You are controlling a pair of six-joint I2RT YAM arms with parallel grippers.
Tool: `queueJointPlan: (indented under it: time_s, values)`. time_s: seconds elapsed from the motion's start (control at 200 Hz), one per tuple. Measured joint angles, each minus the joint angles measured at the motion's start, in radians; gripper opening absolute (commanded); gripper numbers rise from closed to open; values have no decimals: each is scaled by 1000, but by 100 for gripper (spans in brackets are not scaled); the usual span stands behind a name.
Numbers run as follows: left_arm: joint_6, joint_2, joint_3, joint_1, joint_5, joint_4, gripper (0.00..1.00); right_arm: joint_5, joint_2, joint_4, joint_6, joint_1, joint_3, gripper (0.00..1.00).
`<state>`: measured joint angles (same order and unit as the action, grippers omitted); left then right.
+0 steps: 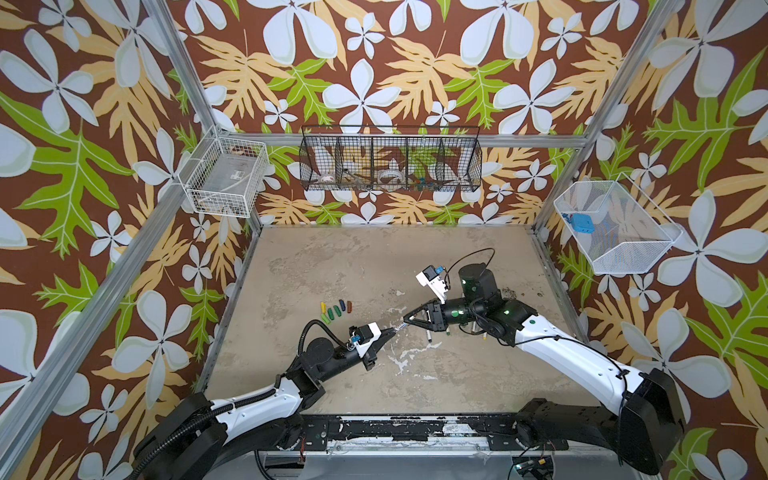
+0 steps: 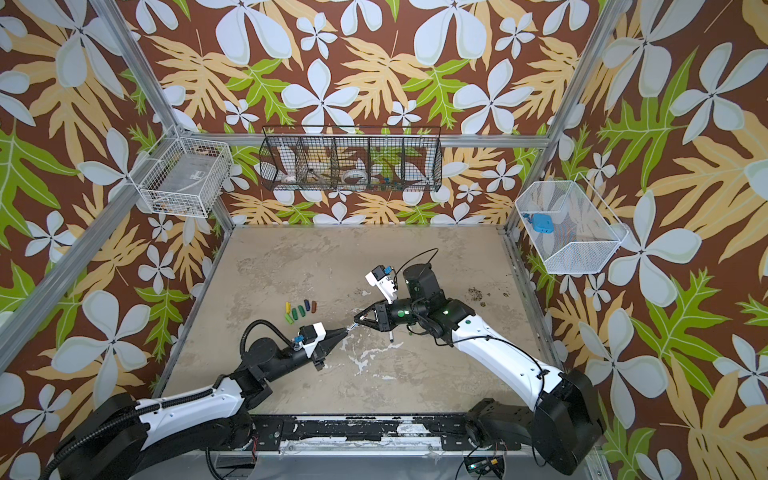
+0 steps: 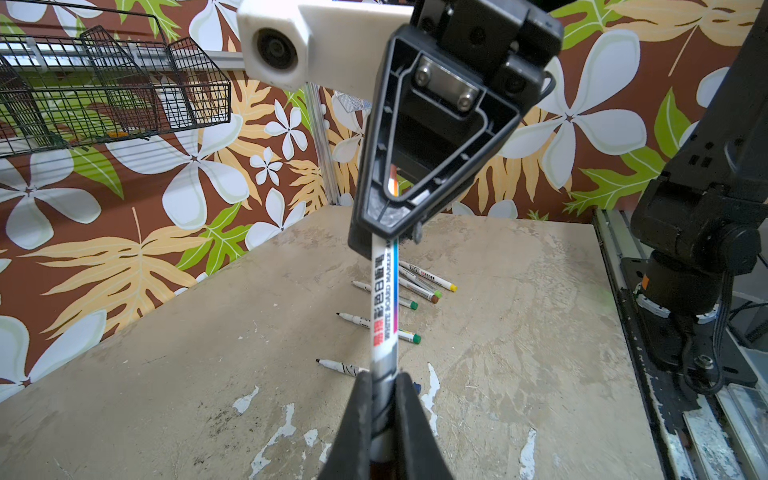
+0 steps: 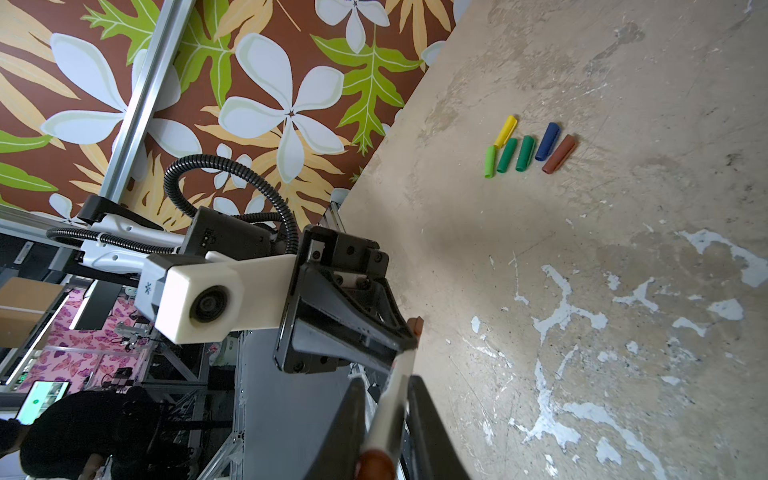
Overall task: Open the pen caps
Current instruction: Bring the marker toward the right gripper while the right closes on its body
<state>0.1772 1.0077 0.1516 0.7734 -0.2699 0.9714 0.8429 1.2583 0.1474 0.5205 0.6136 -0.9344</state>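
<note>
The job looks mostly done. Six loose caps point(image 4: 525, 153) lie in a tight cluster on the surface point(image 1: 332, 257), at about 9 o'clock from its middle in both top views. One is yellow, one light green, two darker green, one blue and one brown, and all lie flat and nearly parallel, some touching. Several bare markers point(image 3: 426, 275) with their tips exposed lie toward 3 o'clock, partly under the right arm; their exact number is hard to count.

One marker point(image 3: 384, 307) is in hand, held off the surface near the middle and bridging the two arms. The left tool point(image 3: 383, 376) is pressed together on its printed white barrel. The right tool point(image 4: 386, 380) straddles the other end, its jaws close on either side. They are still closing, not yet pinching.

The last cap point(image 4: 374, 463) seems to be still seated on that far end, past the right tool's fingers. It is a stubby reddish-brown plastic sleeve, blurred by its nearness to the lens, and shows as an orange sliver through the tool's frame in the left wrist view. What probably remains is the left tool letting go to leave the marker in the right one, then a pull apart and setting this cap down.
</note>
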Motion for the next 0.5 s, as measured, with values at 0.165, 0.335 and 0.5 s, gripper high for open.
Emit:
queueJointPlan:
  time_s: [0.165,0.335,0.5]
  values:
    - [0,4,1,1,0,-4,7,-22,0,23,-13,4,-3,6]
    - [0,0,1,2,11,-6,24,-52,-15,41,-36,8,-3,0]
    - [-48,-14,13,3,88,-21,53,-119,-46,70,-76,8,-8,0]
